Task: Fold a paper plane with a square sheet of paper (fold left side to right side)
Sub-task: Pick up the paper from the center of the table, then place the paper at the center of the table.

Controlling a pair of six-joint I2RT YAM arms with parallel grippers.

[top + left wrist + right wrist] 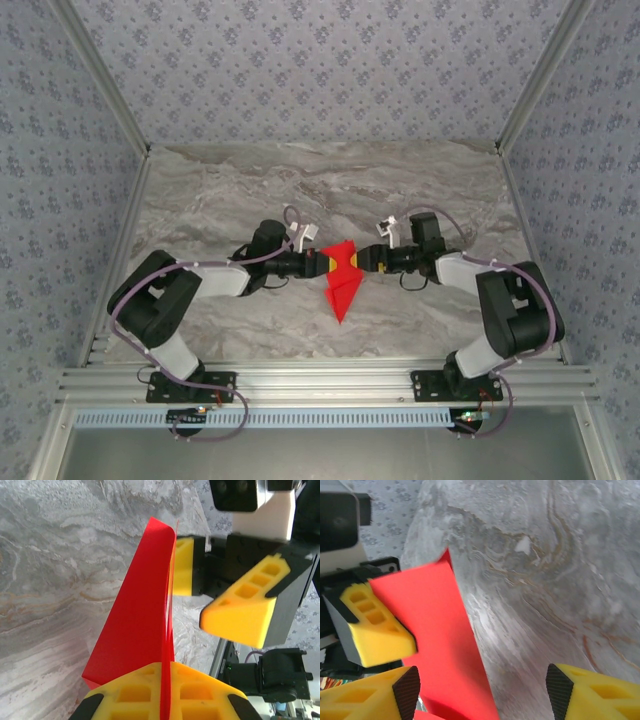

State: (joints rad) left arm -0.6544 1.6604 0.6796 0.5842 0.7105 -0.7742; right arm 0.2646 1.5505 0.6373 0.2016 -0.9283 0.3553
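Left gripper [165,682] clenched on the red paper plane [342,285]
The paper plane sits upright on edge at the counter's [250,190] middle. The right gripper [480,687], released with jaws apart, is just beside it.

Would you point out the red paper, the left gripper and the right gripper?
red paper [342,290], top external view, its lower pointed part.
left gripper [165,672], left wrist view, between its fingertips.
right gripper [357,261], top external view, between its fingertips.
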